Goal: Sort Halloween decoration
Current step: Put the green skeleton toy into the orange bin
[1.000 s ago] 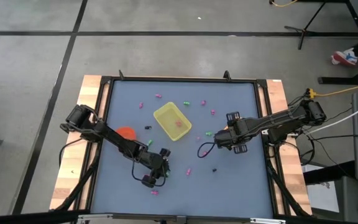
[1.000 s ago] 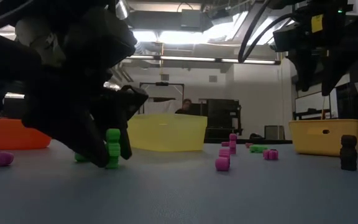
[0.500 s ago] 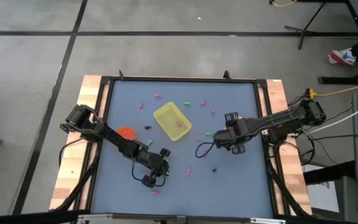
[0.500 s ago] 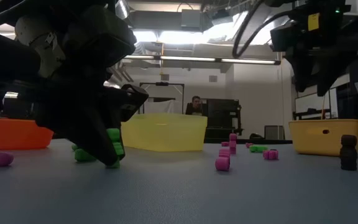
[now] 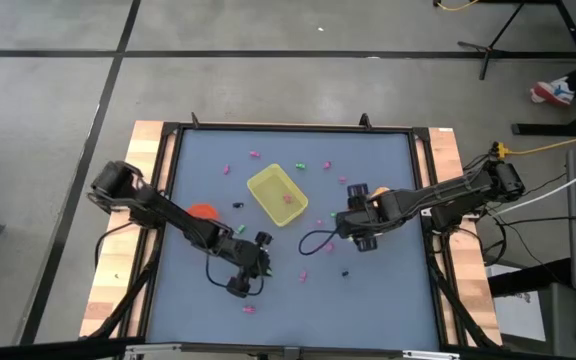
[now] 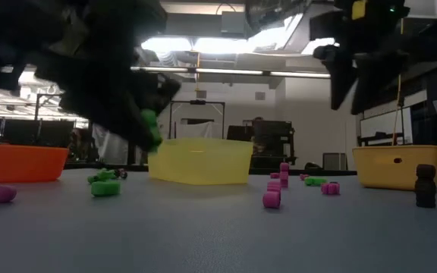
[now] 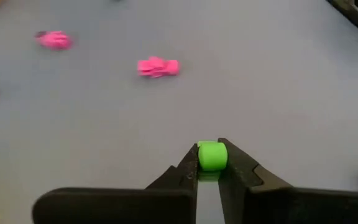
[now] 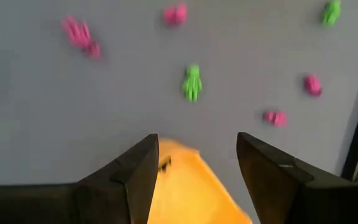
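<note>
The blue-grey table (image 5: 368, 290) fills the high view inside a black frame with wooden side strips. The left arm (image 5: 168, 213) reaches in from the table's left edge toward the near-centre, and the right arm (image 5: 438, 195) reaches in from the right edge toward the middle.

A yellow rectangular tray (image 5: 277, 195) sits tilted near the table's centre with a pink piece inside it, and an orange round bowl (image 5: 202, 212) lies to its left, partly under the left arm. In the low view a second yellow bin (image 6: 395, 166) stands at the far right.

The left gripper (image 7: 212, 163) is over the near part of the table, below and left of the tray in the high view. Its fingers are closed on a green trinket (image 7: 212, 155), pinched between the tips. In the low view this green piece (image 6: 150, 125) is lifted clear of the table, in front of the tray's left end.

The right gripper (image 8: 194, 165) hangs just right of the tray with its fingers partly open and nothing between them; its wrist view looks down over the second bin's yellow rim.

The other Halloween decorations are scattered on the table: pink trinkets (image 5: 253, 154) and green trinkets (image 5: 300, 165) beyond the tray, more pink ones near the front edge, and a dark trinket (image 5: 346, 271) near the right arm. In the low view another green one (image 6: 105, 187) lies on the table to the left.
</note>
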